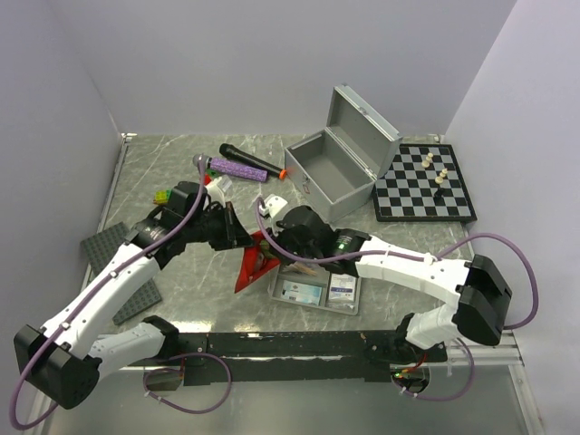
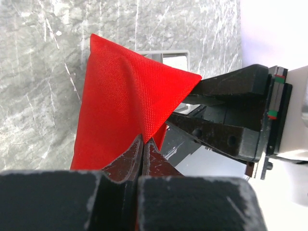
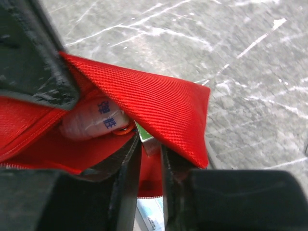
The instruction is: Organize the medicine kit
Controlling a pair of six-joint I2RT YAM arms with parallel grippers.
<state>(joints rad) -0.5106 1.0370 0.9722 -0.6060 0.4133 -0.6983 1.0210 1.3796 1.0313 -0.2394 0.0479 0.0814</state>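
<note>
The red pouch (image 1: 252,270) is held up off the table between both grippers, beside the grey divided tray (image 1: 310,307). My left gripper (image 1: 243,237) is shut on a fold of the pouch's fabric (image 2: 125,96), pinched at its fingertips (image 2: 143,139). My right gripper (image 1: 274,246) reaches into the pouch's open mouth (image 3: 159,106) and is shut on a small green-and-white packet (image 3: 147,138). A white roll with blue print (image 3: 94,120) lies inside the pouch. The silver-grey case (image 1: 337,168) stands open at the back. Two packets (image 1: 303,292) lie in the tray.
A chessboard (image 1: 426,183) with a few pieces lies right of the case. A black microphone (image 1: 246,156) and a purple bar (image 1: 234,168) lie behind the left arm. Dark grey studded plates (image 1: 107,245) lie at the left edge, small coloured blocks (image 1: 163,195) behind them.
</note>
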